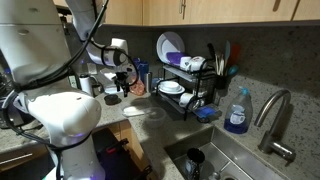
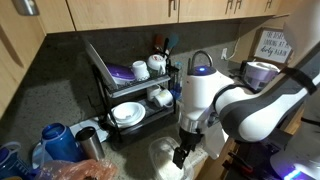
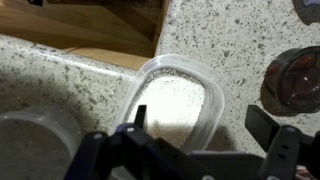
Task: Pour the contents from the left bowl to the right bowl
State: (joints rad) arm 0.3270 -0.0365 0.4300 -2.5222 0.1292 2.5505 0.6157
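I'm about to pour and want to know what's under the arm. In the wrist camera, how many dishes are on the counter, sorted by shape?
Round bowls: 2 (dark-rimmed glassy bowl, grey bowl)
Rounded-square dishes: 1 (pale dish)
Total: 3
Not counted: cut-off thing in the corner, too little of it shows to tell.

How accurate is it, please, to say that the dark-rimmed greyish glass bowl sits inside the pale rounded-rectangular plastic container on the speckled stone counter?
Not quite: the dark-rimmed greyish glass bowl sits beside the pale rounded-rectangular plastic container, apart from it, not inside. Both are on the speckled stone counter, as the wrist view shows.
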